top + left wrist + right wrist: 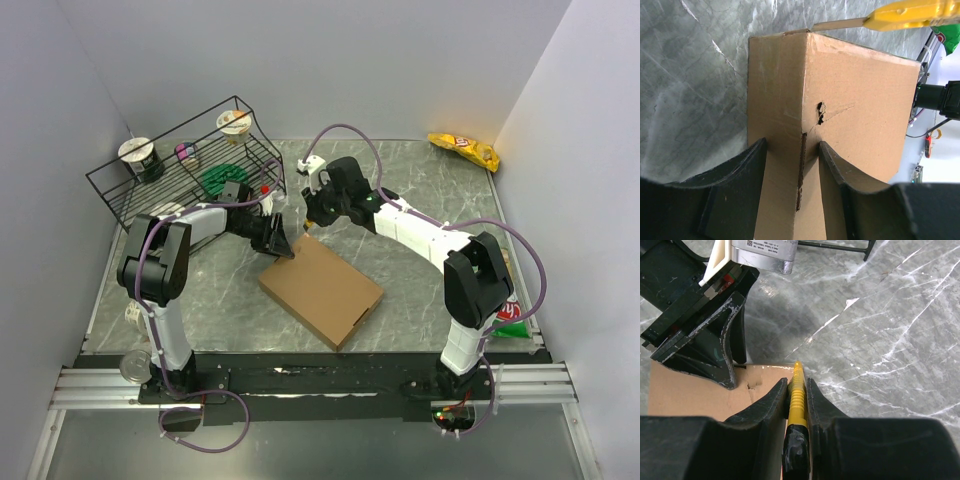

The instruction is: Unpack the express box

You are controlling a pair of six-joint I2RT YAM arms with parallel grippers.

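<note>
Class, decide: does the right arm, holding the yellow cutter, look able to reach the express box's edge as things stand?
Probably yes: the yellow cutter reaches the express box at its edge; the left fingers clamp beside it, not blocking.

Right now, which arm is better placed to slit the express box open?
Right. The right tool grips the yellow cutter, its tip at the express box edge. The left tool is clamped on the box's corner, steadying it, and holds no blade.

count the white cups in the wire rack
2: one cup at the wire rack's left end, the other cup at its far right corner. More may be hidden.
</note>
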